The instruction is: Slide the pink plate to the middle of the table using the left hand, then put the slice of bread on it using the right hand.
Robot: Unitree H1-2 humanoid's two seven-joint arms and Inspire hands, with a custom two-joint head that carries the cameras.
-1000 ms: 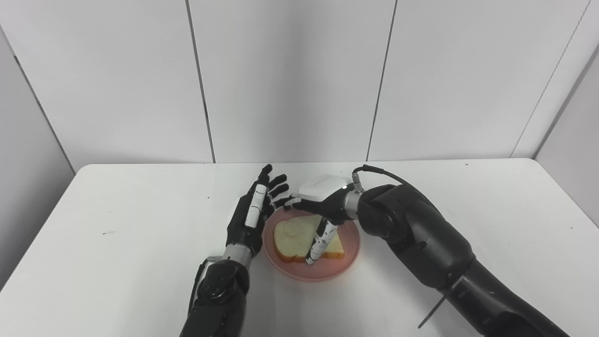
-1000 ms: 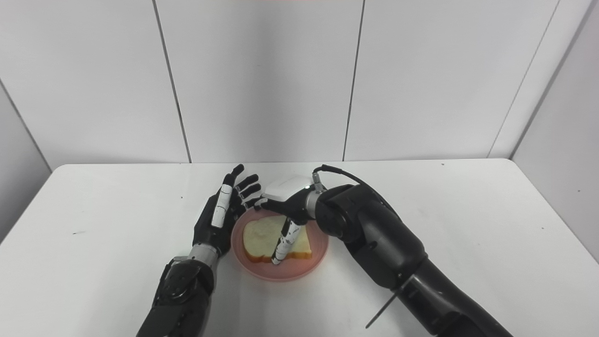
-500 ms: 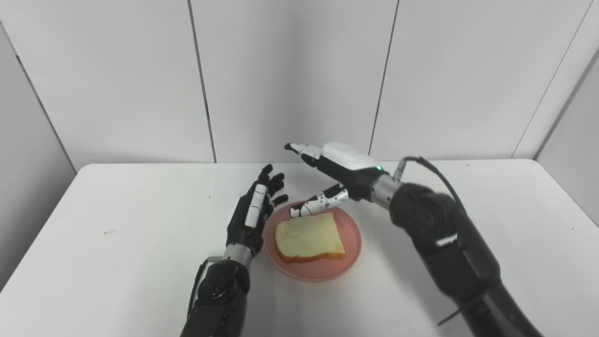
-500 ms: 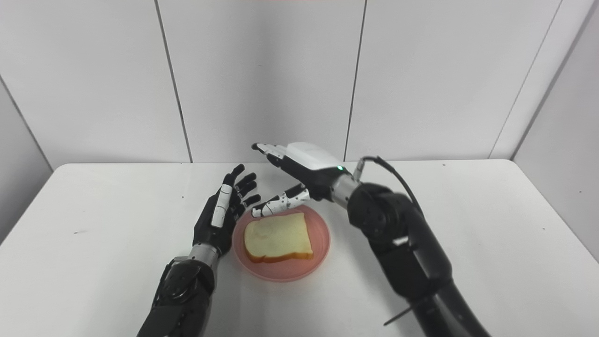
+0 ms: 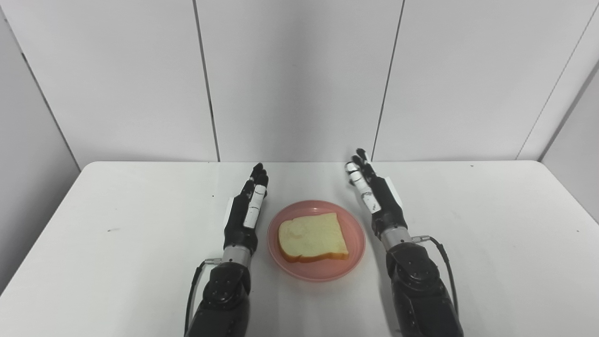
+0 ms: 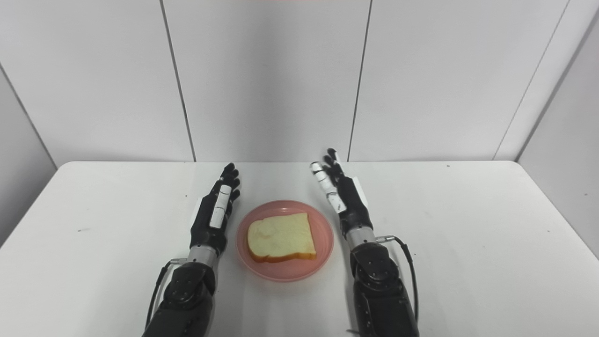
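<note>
walls: plain white panels (image 5: 295, 79) with dark seams
table: white table (image 5: 491, 224), a few specks, rounded far corners

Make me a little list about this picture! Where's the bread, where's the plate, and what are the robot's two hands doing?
bread: one slice of bread, lying flat on the plate
plate: pink plate, on the white table, near the middle
left hand: left hand, open, fingers straight, beside the plate's left edge, holding nothing
right hand: right hand, open, fingers straight, beside the plate's right edge, holding nothing
task: looks finished
</note>
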